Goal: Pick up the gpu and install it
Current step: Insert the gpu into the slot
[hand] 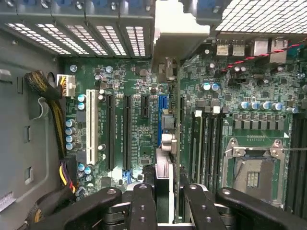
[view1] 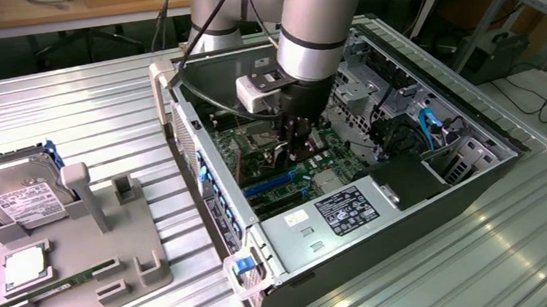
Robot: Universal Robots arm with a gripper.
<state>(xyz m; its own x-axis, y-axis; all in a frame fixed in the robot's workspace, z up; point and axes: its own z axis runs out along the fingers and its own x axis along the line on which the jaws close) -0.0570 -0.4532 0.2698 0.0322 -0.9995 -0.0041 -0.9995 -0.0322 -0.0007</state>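
**Card held edge-on over the motherboard, seating under way**

The pincer [hand: 163,201] is inside the open computer case [view1: 471,174], clenched on the gpu [hand: 169,143], which stands on edge between its fingers [hand: 143,206] and runs straight ahead of them toward the case's rear wall. The card's pale metal bracket [hand: 180,33] is at the far end, up against the row of vented slot covers [hand: 96,38]. In the exterior view the pincer [view1: 302,145] hangs low over the motherboard [view1: 285,171], with the card hard to tell apart from the dark fingers.

The step in hand looks like the install itself: the pick-up is done and the card is being lined up over an expansion slot. Just to one side of the card lies a blue slot [hand: 161,120], with black slots and a white slot [hand: 90,127] farther off; on the other side are the memory slots [hand: 204,143] and the bare processor socket [hand: 254,165]. I cannot tell whether the card's edge has entered a slot. Seating would call for a straight, level push with the bracket meeting its opening.

Away from the pincer, on the table [view1: 74,103], a grey parts holder [view1: 116,268] carries a hard drive [view1: 13,192] standing upright, a processor [view1: 26,264] and a memory stick [view1: 64,281].
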